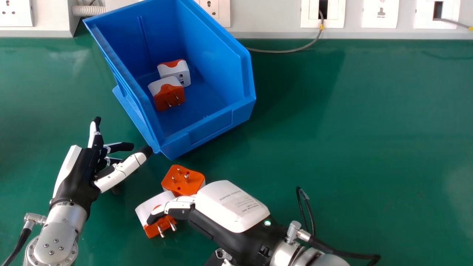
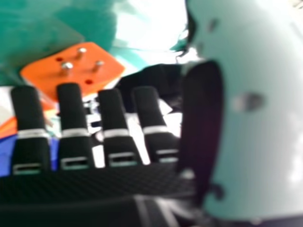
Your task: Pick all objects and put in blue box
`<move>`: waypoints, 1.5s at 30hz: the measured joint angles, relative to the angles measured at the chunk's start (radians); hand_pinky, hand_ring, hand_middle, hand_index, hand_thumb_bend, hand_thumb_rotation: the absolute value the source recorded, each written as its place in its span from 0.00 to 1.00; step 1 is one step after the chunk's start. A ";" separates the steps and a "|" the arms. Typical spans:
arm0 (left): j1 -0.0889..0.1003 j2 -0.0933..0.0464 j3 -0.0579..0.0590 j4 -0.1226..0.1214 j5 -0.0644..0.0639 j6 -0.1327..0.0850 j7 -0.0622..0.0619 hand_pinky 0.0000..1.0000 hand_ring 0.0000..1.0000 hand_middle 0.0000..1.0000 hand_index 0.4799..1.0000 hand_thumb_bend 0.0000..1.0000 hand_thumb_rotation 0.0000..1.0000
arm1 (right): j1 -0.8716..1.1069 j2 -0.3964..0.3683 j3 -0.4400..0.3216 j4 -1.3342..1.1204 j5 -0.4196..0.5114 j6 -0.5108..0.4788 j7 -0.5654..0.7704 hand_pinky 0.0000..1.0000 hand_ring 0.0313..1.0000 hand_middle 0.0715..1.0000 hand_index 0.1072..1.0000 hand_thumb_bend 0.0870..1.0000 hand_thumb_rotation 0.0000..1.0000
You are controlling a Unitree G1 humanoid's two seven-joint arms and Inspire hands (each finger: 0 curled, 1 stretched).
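Between the hands, an orange adapter lies pins up below the blue box. Touching its lower left side is a tilted white-and-orange adapter. The right hand is right of that pair, open, one fingertip over the tilted adapter and hiding part of it. In the right hand view, an orange adapter shows beyond the straight fingers of the right hand. Left of the pair, my left hand is open, its thumb tip beside the box's near corner. Two adapters lie inside the box.
Green tabletop stretches right of the box. A white wall panel with sockets runs along the back edge, and a grey cable trails from it behind the box. Black cables hang beside the right wrist.
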 measured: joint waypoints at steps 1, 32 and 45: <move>0.000 0.000 0.000 -0.001 0.000 0.002 0.000 0.56 0.66 0.78 0.71 0.76 0.53 | -0.001 0.000 0.000 -0.004 0.000 0.002 0.002 0.59 0.71 0.77 0.71 0.81 0.19; 0.007 -0.005 0.000 -0.029 0.004 0.030 0.011 0.54 0.64 0.74 0.64 0.71 0.46 | -0.119 0.044 -0.045 0.022 -0.005 -0.132 -0.202 0.64 0.76 0.78 0.71 0.83 0.20; 0.010 -0.007 -0.001 -0.023 0.008 0.014 0.017 0.53 0.60 0.69 0.58 0.72 0.46 | -0.226 0.047 0.026 0.196 -0.046 -0.171 -0.159 0.66 0.76 0.77 0.69 0.81 0.19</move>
